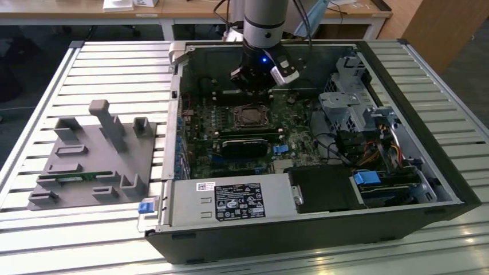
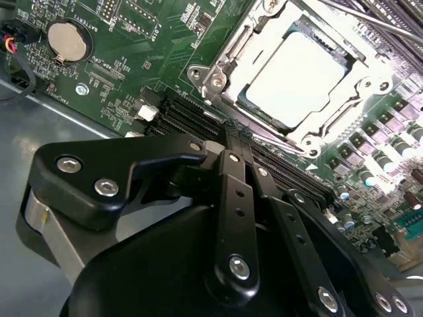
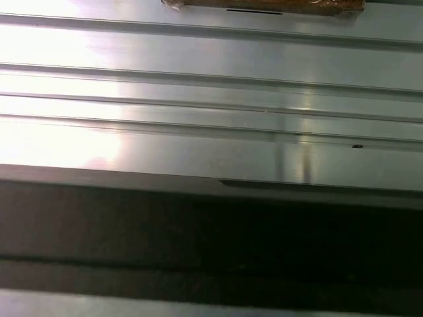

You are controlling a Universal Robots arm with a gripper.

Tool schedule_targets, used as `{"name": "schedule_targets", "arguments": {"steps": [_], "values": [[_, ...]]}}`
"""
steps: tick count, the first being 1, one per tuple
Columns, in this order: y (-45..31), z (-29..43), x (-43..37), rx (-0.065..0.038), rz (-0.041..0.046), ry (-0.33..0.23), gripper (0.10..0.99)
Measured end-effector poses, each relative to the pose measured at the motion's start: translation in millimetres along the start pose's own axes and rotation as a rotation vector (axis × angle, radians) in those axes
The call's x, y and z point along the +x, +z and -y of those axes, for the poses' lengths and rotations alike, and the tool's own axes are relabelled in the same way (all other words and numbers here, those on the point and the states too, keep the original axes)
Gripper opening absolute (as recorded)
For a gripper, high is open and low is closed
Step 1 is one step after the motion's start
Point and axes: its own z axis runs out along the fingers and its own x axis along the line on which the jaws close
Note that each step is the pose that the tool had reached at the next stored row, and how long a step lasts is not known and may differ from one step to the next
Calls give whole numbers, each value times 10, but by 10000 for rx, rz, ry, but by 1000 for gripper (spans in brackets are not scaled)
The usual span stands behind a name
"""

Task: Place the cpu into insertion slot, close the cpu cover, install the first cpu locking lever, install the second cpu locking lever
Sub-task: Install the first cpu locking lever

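Observation:
The cpu [image 2: 297,72], pale and silvery, lies flat in the insertion slot [image 1: 248,116] on the green board. The cpu cover [image 2: 232,58], a silvery frame, lies down around the chip, whose top shows through the window. A thin metal lever rod [image 2: 373,20] runs along the socket's far side. In the exterior view my gripper [image 1: 256,85] hangs just behind the slot, inside the open computer case. In the second wrist view its black finger links come together a short way off the socket, so the gripper [image 2: 229,142] looks shut with nothing held.
The open black case [image 1: 428,172] stands on a slatted metal table [image 1: 114,69]. A grey parts fixture [image 1: 95,154] sits at the exterior view's left. Black card slots [image 2: 277,168], a coin battery [image 2: 67,41], drive cages [image 1: 347,109] and cables [image 1: 374,152] surround the socket.

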Motion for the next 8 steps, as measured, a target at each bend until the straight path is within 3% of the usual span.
{"name": "schedule_targets", "arguments": {"steps": [8], "values": [[65, 6, -19, 0, -12, 1, 122]]}}
